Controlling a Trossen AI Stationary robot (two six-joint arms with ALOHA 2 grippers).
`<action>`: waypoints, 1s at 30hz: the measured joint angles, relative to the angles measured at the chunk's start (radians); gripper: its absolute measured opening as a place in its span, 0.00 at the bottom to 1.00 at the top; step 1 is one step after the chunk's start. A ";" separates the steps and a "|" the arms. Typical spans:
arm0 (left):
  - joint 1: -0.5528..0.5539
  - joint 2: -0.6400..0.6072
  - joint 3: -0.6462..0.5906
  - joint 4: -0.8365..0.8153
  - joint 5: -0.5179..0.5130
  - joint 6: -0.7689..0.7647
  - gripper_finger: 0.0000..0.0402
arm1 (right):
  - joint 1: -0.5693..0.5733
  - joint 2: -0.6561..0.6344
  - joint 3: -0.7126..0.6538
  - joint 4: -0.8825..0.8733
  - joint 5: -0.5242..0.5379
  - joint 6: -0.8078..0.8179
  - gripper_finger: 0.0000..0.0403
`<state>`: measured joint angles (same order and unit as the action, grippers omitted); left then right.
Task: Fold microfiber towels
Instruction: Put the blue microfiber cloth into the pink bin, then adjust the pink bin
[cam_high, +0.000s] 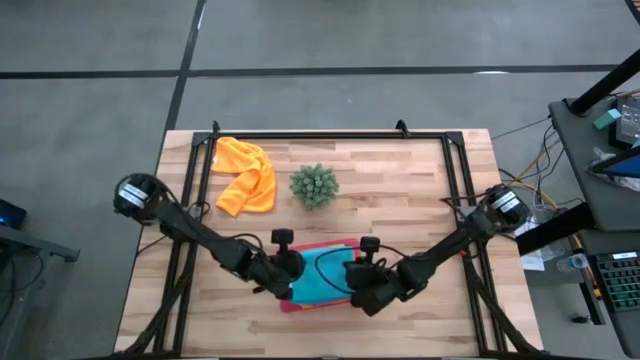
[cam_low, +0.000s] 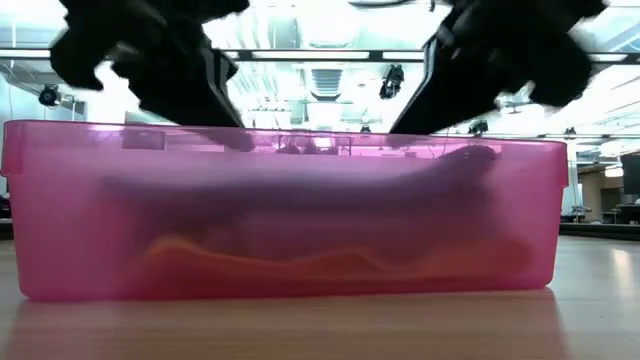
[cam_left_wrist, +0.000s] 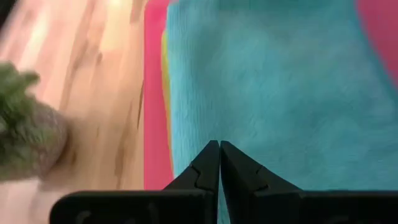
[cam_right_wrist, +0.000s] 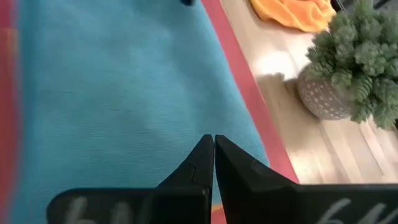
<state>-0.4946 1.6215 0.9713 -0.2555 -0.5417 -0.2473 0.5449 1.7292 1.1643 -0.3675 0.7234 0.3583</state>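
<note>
High view: both arms meet over the pink tray (cam_high: 288, 304), where the light blue towel (cam_high: 322, 276) lies flat. The left gripper (cam_high: 288, 268) and right gripper (cam_high: 356, 280) are pinched closed, holding nothing. I'd open them before grasping an edge; the orange towel (cam_high: 245, 175) waits near the plant (cam_high: 314, 186).

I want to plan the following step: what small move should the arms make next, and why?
Probably lift both claws straight up. The left claw and right claw are shut and empty over the blue towel, which already lies flat in the pink tray, while the orange towel waits crumpled on the table.
</note>
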 joint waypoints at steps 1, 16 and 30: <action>0.004 0.002 -0.014 0.005 0.000 -0.010 0.00 | -0.012 0.002 -0.011 0.010 0.001 -0.001 0.02; 0.018 -0.058 -0.030 0.009 -0.024 -0.057 0.00 | -0.032 -0.071 -0.036 -0.061 -0.016 0.032 0.02; -0.046 -0.263 -0.028 -0.005 0.065 -0.062 0.00 | 0.017 -0.143 -0.041 -0.131 -0.103 0.067 0.02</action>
<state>-0.5408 1.3580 0.9436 -0.2604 -0.4770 -0.3088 0.5620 1.5860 1.1230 -0.4984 0.6209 0.4253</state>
